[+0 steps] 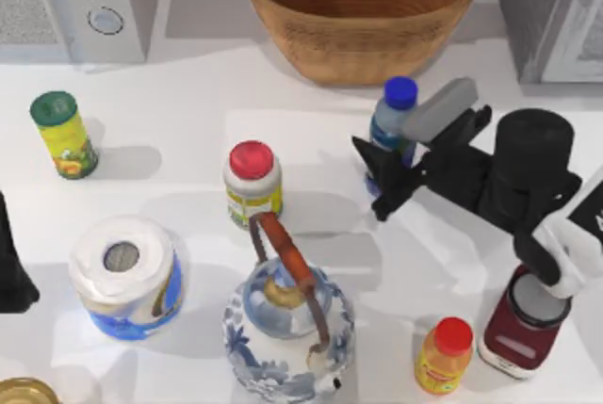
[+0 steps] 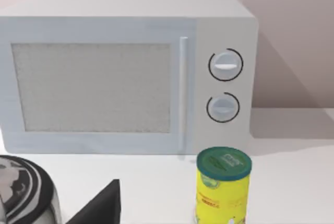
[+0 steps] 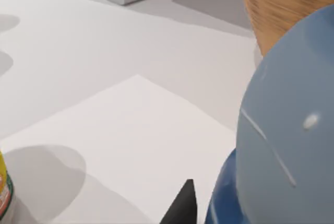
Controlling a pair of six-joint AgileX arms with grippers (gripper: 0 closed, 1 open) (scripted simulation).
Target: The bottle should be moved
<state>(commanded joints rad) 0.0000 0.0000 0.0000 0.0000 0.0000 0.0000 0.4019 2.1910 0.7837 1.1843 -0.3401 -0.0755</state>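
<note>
Top view: right tool closed around bottle, bottle upright on counter between fingers, already pinched. Expect light, slick, squashy plastic; you grip label band, gently. Left tool parked, can't tell its state.

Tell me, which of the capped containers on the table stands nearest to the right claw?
The bottle with the blue cap: the right claw is around its lower part. The other containers stand apart from it.
</note>
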